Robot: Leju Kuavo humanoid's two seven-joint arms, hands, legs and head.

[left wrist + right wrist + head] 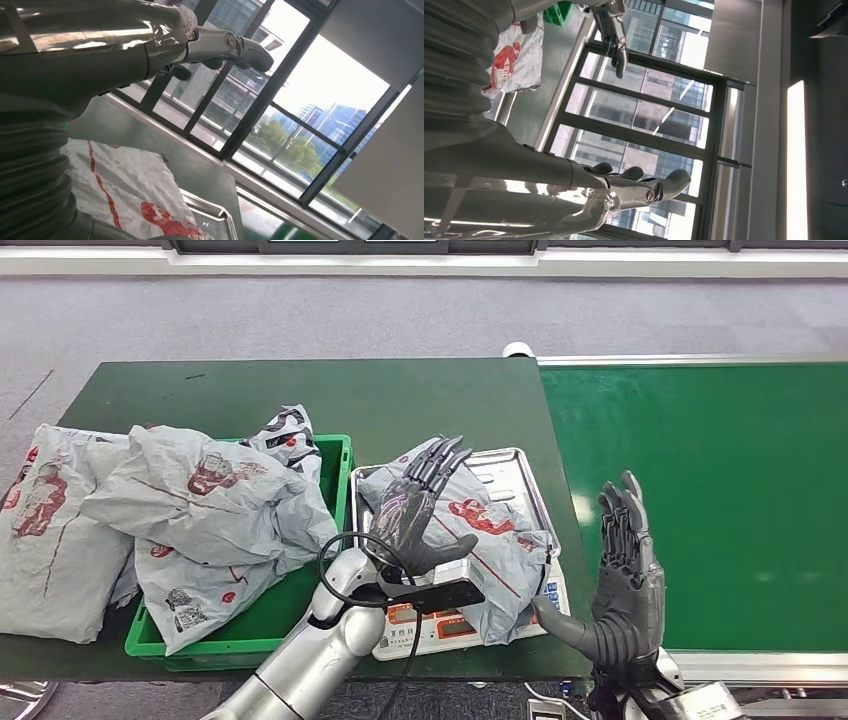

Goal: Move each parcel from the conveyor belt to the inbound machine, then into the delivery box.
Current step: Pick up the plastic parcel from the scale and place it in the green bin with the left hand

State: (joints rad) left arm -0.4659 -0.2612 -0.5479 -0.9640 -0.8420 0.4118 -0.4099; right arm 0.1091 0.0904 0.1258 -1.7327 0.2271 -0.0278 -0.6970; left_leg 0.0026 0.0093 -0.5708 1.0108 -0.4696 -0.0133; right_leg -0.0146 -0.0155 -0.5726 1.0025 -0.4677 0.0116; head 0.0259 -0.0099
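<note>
Nearest, the right hand [622, 575] is raised with fingers apart and empty beside the bare conveyor belt [720, 500]. The left hand [415, 510], fingers likewise spread, hovers over a parcel [490, 540] lying on the inbound machine [520, 475] (weighing seemingly underway). Beyond, the delivery box [335, 455] already holds several parcels [210, 510]; this one remains to transfer.

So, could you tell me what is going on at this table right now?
A robot is sorting grey parcels. One parcel lies on the metal tray of the scale, beside a green box piled with more parcels. Both hands are raised and open: the left hand is over the parcel on the scale, and the right hand is at the edge of the conveyor belt, which carries no parcel.
</note>
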